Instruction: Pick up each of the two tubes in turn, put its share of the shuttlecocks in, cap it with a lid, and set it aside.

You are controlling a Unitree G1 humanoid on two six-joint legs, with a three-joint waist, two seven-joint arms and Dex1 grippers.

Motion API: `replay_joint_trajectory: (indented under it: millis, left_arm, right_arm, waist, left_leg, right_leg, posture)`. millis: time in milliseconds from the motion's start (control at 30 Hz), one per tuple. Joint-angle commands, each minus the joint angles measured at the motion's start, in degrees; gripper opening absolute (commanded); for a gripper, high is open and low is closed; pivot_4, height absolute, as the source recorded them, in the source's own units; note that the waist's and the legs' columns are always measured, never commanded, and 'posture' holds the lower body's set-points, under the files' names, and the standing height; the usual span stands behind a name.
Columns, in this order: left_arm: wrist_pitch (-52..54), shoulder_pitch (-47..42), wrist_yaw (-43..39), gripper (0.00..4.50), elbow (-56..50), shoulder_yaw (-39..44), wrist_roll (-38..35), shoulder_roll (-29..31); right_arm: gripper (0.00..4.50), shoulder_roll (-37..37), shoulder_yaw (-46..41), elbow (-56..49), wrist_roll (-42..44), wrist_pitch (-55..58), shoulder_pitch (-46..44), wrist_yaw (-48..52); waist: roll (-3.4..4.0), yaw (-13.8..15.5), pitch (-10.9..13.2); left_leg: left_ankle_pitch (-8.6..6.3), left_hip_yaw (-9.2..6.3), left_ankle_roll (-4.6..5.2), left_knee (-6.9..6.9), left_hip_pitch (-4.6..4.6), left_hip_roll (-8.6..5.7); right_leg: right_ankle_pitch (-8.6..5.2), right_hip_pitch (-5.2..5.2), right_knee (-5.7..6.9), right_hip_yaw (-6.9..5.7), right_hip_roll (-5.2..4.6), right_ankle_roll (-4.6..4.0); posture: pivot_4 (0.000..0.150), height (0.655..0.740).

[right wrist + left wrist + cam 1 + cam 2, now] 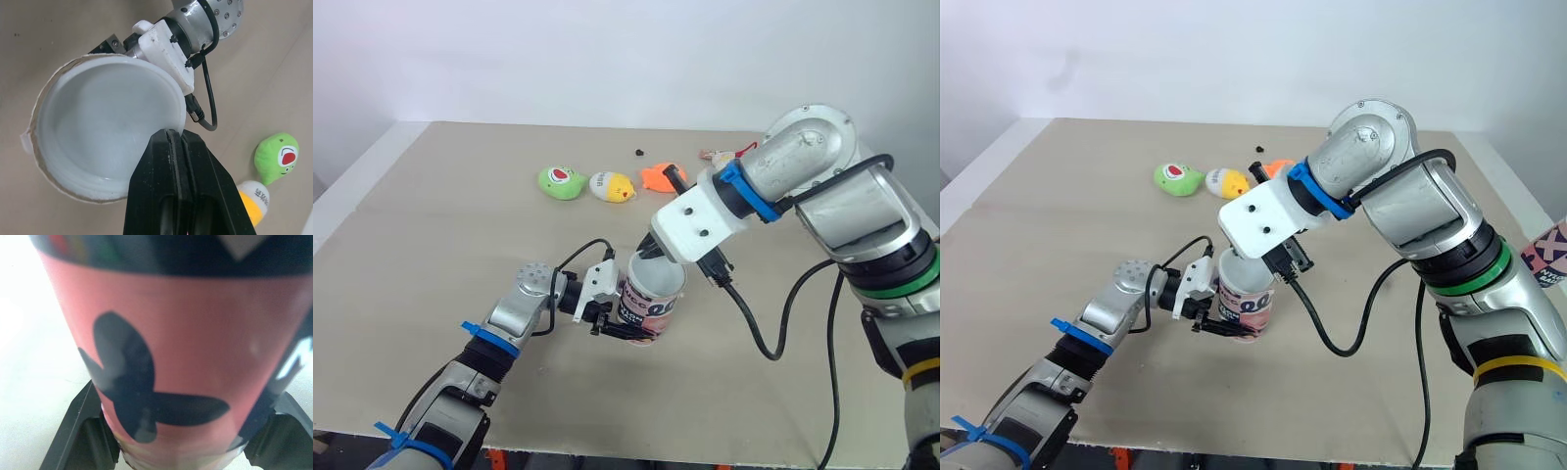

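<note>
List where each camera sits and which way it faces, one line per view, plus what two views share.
Left eye view: on the head, facing forward and down at the table; both arms show, the left gripper holding the tube.
Right eye view: the head's other eye, same scene.
Left wrist view: along its fingers, at the tube's pink side.
Right wrist view: past the right gripper, down onto the tube's white top.
Shared: eye and right wrist views show the green toy.
</note>
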Motion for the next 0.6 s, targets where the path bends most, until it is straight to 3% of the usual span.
replay_joint_trajectory:
  millis: [33,600]
  left_arm:
    - [1.64,1.25,-0.1,2.58,2.13,-2.29,2.15,0.57]
    - [-0.03,1.35,0.43,2.58,4.13,-2.42,2.58,-0.53]
  right_arm:
    - [0.08,-2.56,1.52,0.81,-0.11,-2.31,-3.33,2.66]
    - [0.08,-4.61,13.64,17.48,9.55,-8.14,-17.79,2.66]
  waist:
    - [0.0,0.0,0.0]
    - [0.01,0.0,0.03]
  left_leg:
    - [0.0,-0.01,0.0,0.0,0.0,0.01]
    - [0.0,0.09,0.0,-0.02,-0.02,-0.07]
  right_leg:
    - [0.01,0.0,0.0,0.0,0.0,-0.01]
    - [0.1,-0.06,-0.03,0.0,-0.22,-0.2]
  posture:
    - [0.15,0.74]
    - [0.15,0.74]
